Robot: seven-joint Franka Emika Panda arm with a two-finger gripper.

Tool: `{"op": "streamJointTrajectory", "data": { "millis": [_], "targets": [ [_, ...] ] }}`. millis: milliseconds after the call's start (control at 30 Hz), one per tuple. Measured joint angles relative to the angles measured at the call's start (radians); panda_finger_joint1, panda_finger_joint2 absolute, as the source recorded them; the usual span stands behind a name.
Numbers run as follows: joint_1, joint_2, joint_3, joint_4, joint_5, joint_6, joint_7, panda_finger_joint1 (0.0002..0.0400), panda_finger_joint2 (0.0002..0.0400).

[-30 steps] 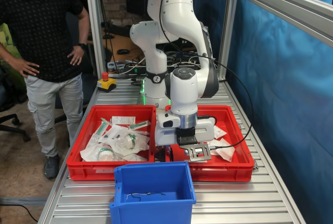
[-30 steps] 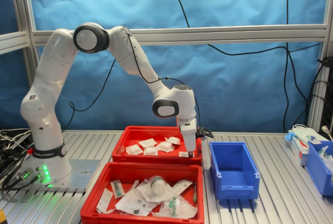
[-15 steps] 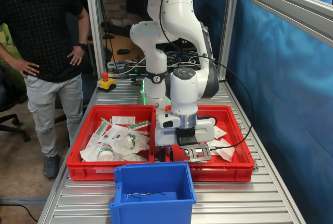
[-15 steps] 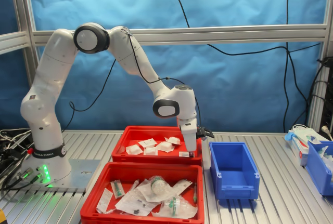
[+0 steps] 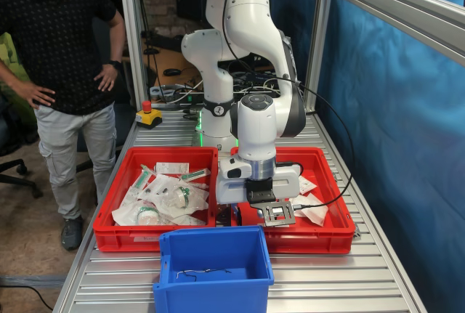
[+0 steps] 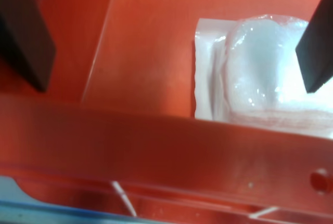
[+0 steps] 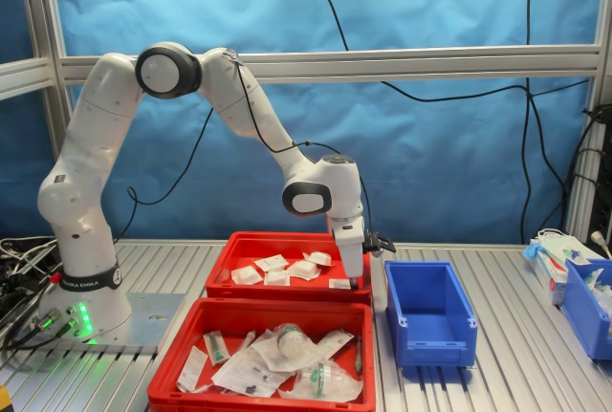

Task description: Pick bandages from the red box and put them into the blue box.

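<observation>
On the bench [image 7: 516, 374], the red box [image 7: 287, 290] holds the bandages [image 7: 287, 270] and sits just beside the blue box [image 7: 427, 314]. The tool [image 6: 171, 37] hangs low inside the red box, its jaws wide apart and empty, with one bandage [image 6: 260, 73] lying by one finger [image 6: 317, 47].

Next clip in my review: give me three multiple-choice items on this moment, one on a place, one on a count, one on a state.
1. Where is the pincer?
A. over the blue box
B. low in the red box with white packets
C. over the green-marked packs

2. How many red crates are on the table?
A. one
B. two
C. three

3. The pincer is:
A. open, holding nothing
B. shut on a packet
C. out of view

Key: B, in the second exterior view it hangs inside the red box; B, two crates; A, in the wrist view a bandage lies between spread fingers.
</observation>
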Motion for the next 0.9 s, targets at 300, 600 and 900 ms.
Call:
{"op": "streamJointTrajectory", "data": {
  "millis": [300,600,900],
  "targets": [
    [0.001,0.008,0.0,0.006,0.0,0.0,0.0,0.04,0.04],
    [0.004,0.016,0.0,0.007,0.0,0.0,0.0,0.04,0.04],
    [0.004,0.021,0.0,0.009,0.0,0.0,0.0,0.04,0.04]
  ]
}}
